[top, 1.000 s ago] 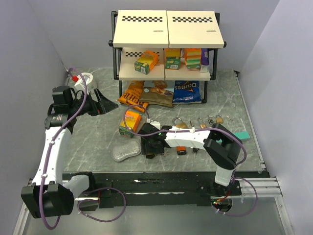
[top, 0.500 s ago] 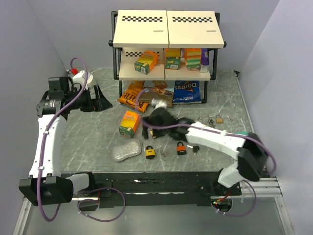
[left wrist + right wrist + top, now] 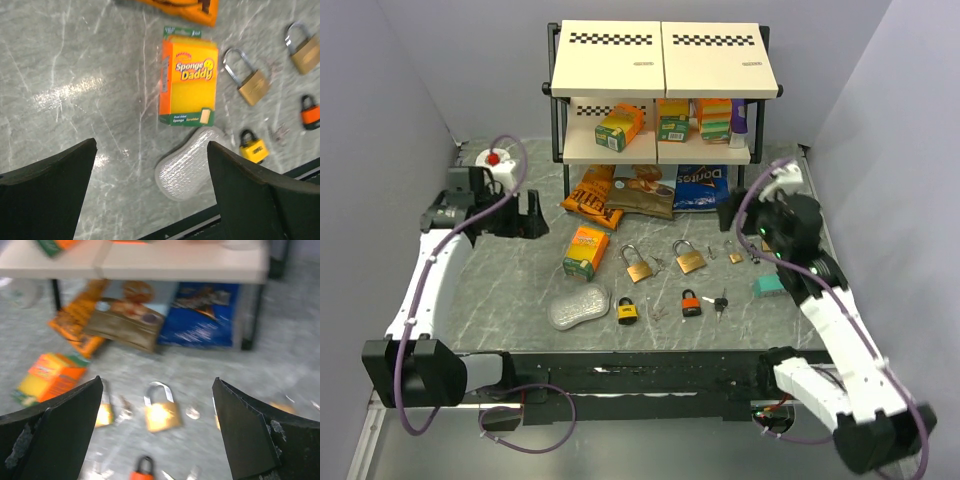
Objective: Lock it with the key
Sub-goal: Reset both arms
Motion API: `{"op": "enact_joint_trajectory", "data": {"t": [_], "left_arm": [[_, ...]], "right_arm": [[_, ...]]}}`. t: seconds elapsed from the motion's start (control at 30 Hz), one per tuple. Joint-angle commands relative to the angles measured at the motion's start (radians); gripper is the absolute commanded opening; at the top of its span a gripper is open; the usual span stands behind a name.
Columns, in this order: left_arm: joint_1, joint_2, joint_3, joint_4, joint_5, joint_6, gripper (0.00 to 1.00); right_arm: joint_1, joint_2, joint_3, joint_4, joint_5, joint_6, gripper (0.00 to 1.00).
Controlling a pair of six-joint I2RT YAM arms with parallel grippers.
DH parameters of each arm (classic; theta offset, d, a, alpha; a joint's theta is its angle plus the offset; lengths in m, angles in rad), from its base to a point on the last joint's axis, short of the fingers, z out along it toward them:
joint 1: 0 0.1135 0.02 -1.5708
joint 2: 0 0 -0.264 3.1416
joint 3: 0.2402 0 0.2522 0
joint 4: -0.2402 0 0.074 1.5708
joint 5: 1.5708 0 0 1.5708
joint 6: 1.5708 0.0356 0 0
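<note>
Left gripper (image 3: 151, 145) and right gripper (image 3: 157, 382) both spread, empty. Brass padlock (image 3: 690, 259) mid-frame in the top view; key (image 3: 720, 301) lower right of it. I judge both rigid, dense and slick, so I'd pinch the lock's flat body faces.

"Sponge Daddy" is printed on the top of the orange box (image 3: 189, 82), the smaller print beneath it being too fine to be read, and what appears to be "Doritos" is seen on the blue bag (image 3: 701, 187).
</note>
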Motion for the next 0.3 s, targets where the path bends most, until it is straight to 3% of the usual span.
{"op": "enact_joint_trajectory", "data": {"t": [0.0,0.27], "left_arm": [[-0.064,0.002,-0.050,0.123,-0.099,0.041,0.96],[-0.079,0.009,-0.036,0.186,-0.113,0.015,0.96]], "right_arm": [[-0.090,-0.141,-0.147,-0.112,-0.079,-0.083,0.99],[-0.128,-0.222,-0.231,-0.103,-0.094,-0.121,0.99]]}}
